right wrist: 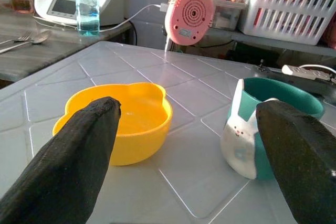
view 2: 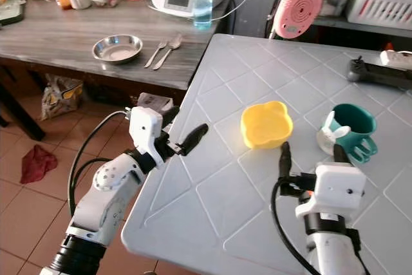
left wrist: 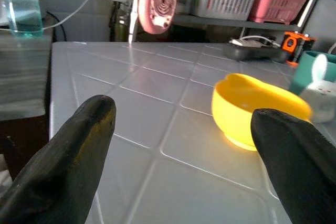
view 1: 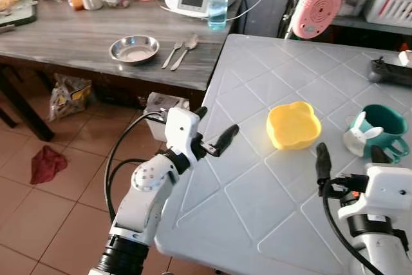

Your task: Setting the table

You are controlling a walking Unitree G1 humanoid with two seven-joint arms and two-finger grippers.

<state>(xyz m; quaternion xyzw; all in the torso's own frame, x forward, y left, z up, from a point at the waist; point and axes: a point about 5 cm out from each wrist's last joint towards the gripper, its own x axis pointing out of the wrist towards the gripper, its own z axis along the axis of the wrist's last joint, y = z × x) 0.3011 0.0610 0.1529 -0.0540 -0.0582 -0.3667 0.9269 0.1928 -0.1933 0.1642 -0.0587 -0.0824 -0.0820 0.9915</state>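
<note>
1. Lying on the wooden bench (view 1: 77, 37) at far left, the steel plate (view 1: 134, 49) sat near its front edge with a fork (view 1: 172, 54) and spoon (view 1: 185, 51) just beside it; I judged these to be the setting still to be fetched, as they were well apart from the white table (view 1: 257, 178).
2. Reaching in over the table's left edge, the left gripper (view 1: 215, 134) held its fingers (left wrist: 68, 161) wide apart with nothing between them, aimed towards the bowl (view 1: 293, 124), probably ready to take it.
3. Resting near the middle of the table, the yellow bowl stood upright and empty, apart from both grippers.
4. Hovering above the table's near edge, the right gripper (view 1: 351, 152) was also spread wide and empty, its fingers (right wrist: 68, 156) framing the bowl and cup (view 1: 380, 130).
5. Standing near the right edge, the teal cup with its white rabbit figure was upright, just beside the bowl, likely placed as part of the setting.
</note>
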